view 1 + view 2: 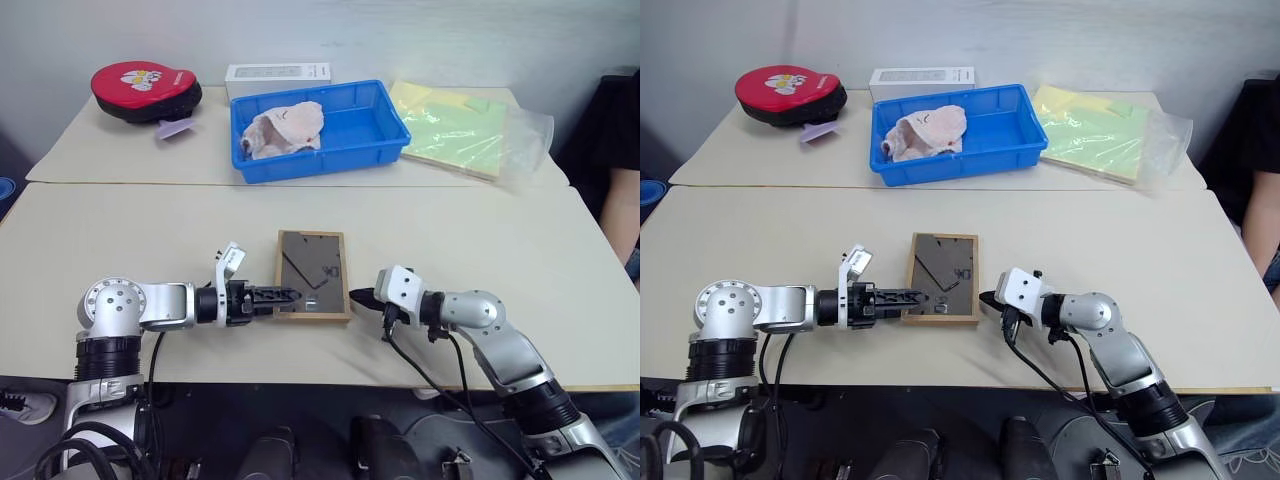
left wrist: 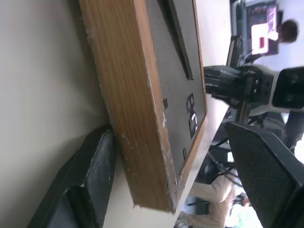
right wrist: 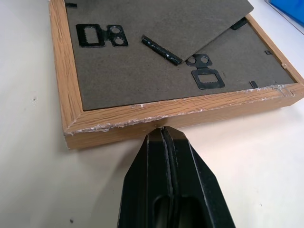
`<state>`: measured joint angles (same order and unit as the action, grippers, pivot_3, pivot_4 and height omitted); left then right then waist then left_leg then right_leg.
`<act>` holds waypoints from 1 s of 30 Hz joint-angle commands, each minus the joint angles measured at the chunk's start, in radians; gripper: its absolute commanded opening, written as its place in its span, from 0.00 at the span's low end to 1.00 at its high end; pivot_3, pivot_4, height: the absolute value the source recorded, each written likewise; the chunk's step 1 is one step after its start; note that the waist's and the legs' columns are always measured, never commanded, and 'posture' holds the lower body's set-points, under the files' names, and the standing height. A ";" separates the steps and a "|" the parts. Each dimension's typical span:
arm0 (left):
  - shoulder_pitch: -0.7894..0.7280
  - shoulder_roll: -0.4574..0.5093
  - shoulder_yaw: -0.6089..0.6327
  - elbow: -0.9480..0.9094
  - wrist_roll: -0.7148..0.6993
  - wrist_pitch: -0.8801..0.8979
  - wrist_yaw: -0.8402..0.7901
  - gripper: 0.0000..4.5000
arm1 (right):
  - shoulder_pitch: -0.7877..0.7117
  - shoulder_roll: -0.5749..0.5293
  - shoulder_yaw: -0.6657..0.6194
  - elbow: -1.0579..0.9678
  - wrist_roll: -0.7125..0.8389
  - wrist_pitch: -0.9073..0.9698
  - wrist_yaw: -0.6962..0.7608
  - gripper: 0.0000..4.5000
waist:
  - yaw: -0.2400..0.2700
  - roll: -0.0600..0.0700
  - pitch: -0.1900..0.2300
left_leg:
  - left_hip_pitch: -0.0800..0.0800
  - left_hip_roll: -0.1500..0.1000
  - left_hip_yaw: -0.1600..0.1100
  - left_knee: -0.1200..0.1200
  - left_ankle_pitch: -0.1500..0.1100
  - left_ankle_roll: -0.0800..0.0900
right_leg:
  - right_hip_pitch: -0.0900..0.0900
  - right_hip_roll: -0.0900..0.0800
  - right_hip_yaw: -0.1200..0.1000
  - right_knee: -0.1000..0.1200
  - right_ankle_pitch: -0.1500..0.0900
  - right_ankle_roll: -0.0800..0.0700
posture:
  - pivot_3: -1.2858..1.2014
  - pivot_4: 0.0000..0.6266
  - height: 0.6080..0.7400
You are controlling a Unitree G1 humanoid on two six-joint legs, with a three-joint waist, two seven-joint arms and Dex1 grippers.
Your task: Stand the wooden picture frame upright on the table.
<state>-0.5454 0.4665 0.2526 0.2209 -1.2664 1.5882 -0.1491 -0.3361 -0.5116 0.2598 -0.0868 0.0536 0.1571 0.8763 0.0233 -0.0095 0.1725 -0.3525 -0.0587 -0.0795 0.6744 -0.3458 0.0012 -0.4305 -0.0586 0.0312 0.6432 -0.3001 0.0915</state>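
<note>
We are viewing the small rectangular light-wood picture frame, which is lying flat, dark grey back upward, on the near section of the large pale beige table, between the two arms. The left gripper is reaching in from the left with its black fingers spread wide, one finger lying against the frame's wooden edge and the other above its back, not yet clamping it. The right gripper is pressing its fully closed, empty fingertips against the frame's right edge. On the far section, a blue plastic tray is holding a crumpled cloth.
</note>
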 commanded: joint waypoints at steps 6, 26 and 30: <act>0.013 -0.053 -0.004 0.039 -0.089 0.026 0.182 0.43 | 0.005 0.002 -0.022 -0.068 0.029 0.003 0.004 0.00 | 0.000 0.000 0.000 | -0.001 -0.001 -0.002 0.002 0.000 0.000 | 0.000 -0.001 -0.001 0.000 0.000 0.000 | 0.52 0.24 1.00; 0.214 0.087 -0.265 -0.339 0.466 -0.717 -0.534 0.29 | -0.285 0.131 -0.172 -0.072 0.542 0.632 -0.035 0.99 | -0.024 0.001 0.000 | -0.003 0.000 -0.003 -0.008 0.003 -0.002 | -0.003 -0.001 -0.002 -0.005 0.000 -0.002 | 0.52 0.24 1.00; 0.220 0.090 -0.265 -0.339 0.480 -0.706 -0.557 0.29 | -0.293 0.160 -0.138 -0.101 0.578 0.601 0.040 0.99 | -0.025 0.001 0.000 | -0.003 0.001 -0.003 -0.008 0.003 -0.002 | -0.003 0.000 -0.002 -0.004 0.000 -0.002 | 0.52 0.24 1.00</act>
<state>-0.3356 0.5512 -0.0149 -0.1053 -0.8052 0.8867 -0.6947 -0.6126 -0.3703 0.1006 -0.1503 0.5970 0.7827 0.8750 -0.0019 -0.0082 0.1728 -0.3552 -0.0581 -0.0829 0.6661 -0.3429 -0.0008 -0.4336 -0.0590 0.0288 0.6387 -0.3004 0.0899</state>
